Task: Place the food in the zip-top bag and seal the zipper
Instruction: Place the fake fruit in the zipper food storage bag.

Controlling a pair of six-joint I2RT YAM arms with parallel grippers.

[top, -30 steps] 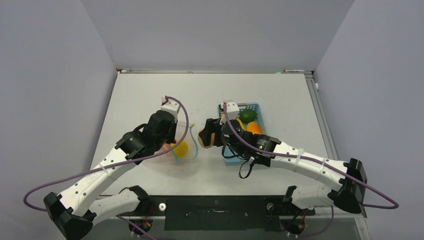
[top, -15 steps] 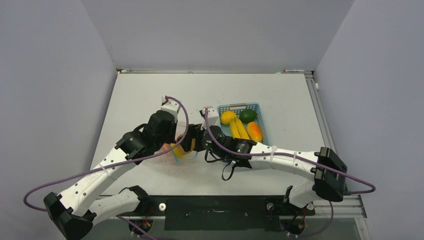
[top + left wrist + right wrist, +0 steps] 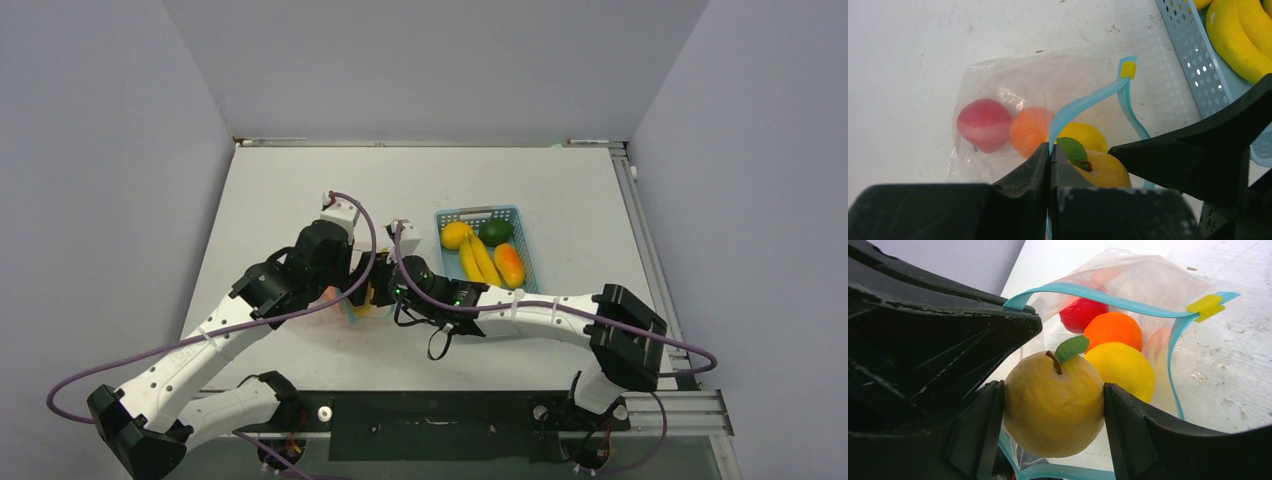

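Note:
The zip-top bag (image 3: pixel 1013 85) lies on the table with a red apple (image 3: pixel 983 125), an orange (image 3: pixel 1029 131) and a yellow lemon (image 3: pixel 1083 136) inside. My left gripper (image 3: pixel 1050 150) is shut on the teal zipper (image 3: pixel 1088 100), holding the upper lip of the mouth up. My right gripper (image 3: pixel 1054 412) is shut on a yellow fruit with a green leaf (image 3: pixel 1048 390), right at the open mouth, below the raised zipper (image 3: pixel 1108 294). In the top view both grippers meet at the bag (image 3: pixel 335 305).
The light-blue basket (image 3: pixel 520 215) stands right of the bag, holding a lemon (image 3: pixel 456 234), a lime (image 3: pixel 496 231), bananas (image 3: pixel 480 258) and a mango (image 3: pixel 510 265). A yellow slider (image 3: pixel 1206 304) sits at the zipper's far end. The basket wall (image 3: pixel 1193 65) is close to the bag.
My right arm has swung left from the basket to the bag's mouth, carrying the yellow leafed fruit. My left gripper has kept its hold on the zipper.

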